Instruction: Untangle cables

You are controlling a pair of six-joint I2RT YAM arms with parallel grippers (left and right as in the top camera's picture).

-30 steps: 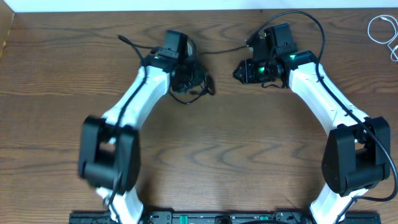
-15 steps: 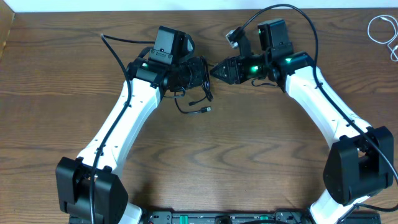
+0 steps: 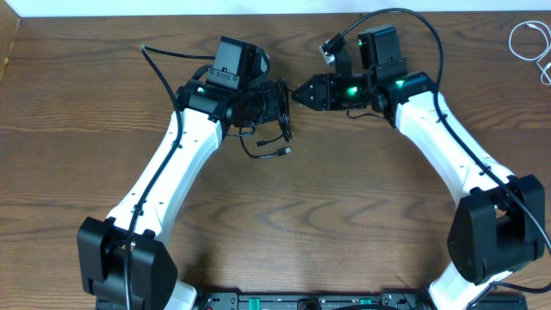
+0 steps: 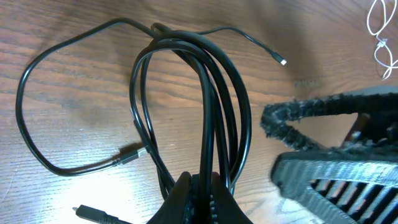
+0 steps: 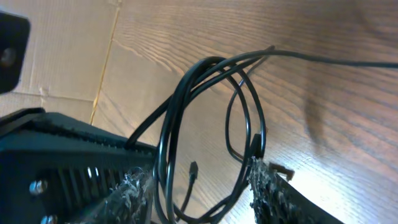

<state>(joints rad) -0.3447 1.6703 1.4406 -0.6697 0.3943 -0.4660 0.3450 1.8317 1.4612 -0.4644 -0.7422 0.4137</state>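
The black cable [image 4: 180, 38] is gathered into several loops held above the wooden table [image 4: 74, 81]. The left gripper [image 4: 200, 190] has its fingers pressed tight together on the bundle, while a loose strand and a plug [image 3: 286, 152] hang above the wood nearby. The right gripper [image 5: 199, 180] faces it at close range with its fingers [image 5: 273, 186] spread apart on either side of the loops, and the white cable [image 3: 527, 41] lies coiled well apart near the table's far right corner.
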